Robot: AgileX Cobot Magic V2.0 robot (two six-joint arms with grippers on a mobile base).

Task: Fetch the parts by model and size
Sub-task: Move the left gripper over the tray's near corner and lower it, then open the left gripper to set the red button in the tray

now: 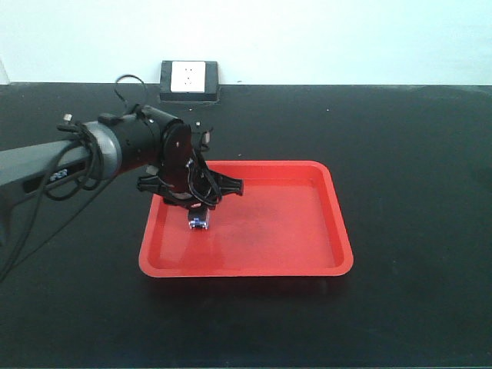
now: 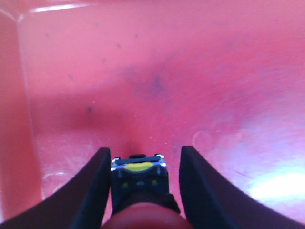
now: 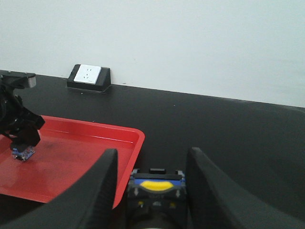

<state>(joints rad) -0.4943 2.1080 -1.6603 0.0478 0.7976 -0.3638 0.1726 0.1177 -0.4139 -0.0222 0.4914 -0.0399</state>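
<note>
A black desk fills the view, with a red tray at its centre. The left arm reaches in from 9 o'clock. A white-faced socket box sits at the tray's 11 o'clock. The left claw points down over the tray's 9 o'clock side, closed on a red-capped switch. Its blue-grey block is low by the tray floor; contact cannot be told. The right claw is over the desk, with the tray at its 9 o'clock. It grips a second switch, cap hidden.
</note>
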